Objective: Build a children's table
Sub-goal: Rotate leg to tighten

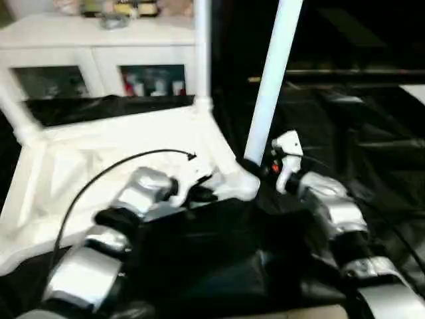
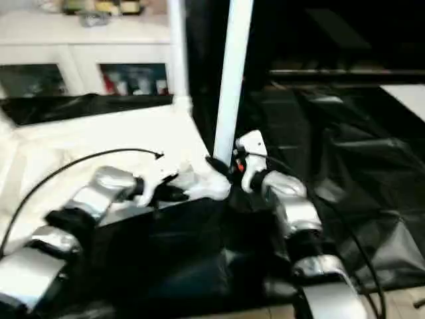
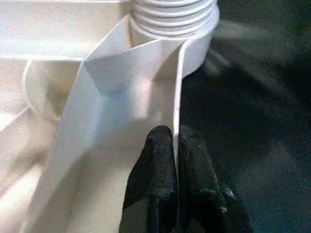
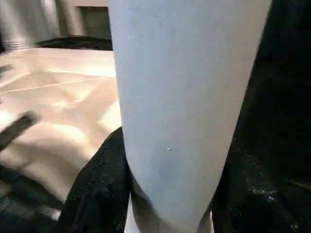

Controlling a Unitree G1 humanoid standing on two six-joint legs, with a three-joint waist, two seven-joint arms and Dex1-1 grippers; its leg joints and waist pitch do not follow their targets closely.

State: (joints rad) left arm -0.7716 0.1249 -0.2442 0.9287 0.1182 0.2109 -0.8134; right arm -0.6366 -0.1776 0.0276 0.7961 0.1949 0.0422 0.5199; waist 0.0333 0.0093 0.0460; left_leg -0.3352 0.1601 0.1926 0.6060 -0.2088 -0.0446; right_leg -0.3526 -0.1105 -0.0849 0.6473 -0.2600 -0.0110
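Tabletop [image 1: 99, 166] lies upside down on the black-covered work table [image 2: 345, 166], underside ribs and raised rim facing up, near edge toward the robot.

Legs: one leg [image 1: 272, 80] stands in the near right corner socket [image 1: 242, 183], leaning slightly to the right. A second leg [image 1: 202, 50] stands upright in the far right corner socket. A third leg [image 1: 16, 109] rises at the far left corner, tilted.

Right gripper [image 4: 165, 194] is clamped around the near right leg just above the socket, one black finger on each side of the tube. In the right wrist view that leg takes up most of the middle and hides what is behind it.

Left gripper [image 3: 175, 170] is pinched onto the raised rim [image 3: 177, 102] of the tabletop near that same corner: one finger inside the rim, one outside, thin wall between them. The ribbed collar [image 3: 175, 14] of the socket sits just past the fingertips.

A black cable [image 1: 119, 166] arcs over the left forearm and across the tabletop.

Behind the work table: a white cabinet [image 1: 99, 46] with glass doors, small items on top and coloured items behind the glass. Black cover is wrinkled on the right side, beside the right forearm.
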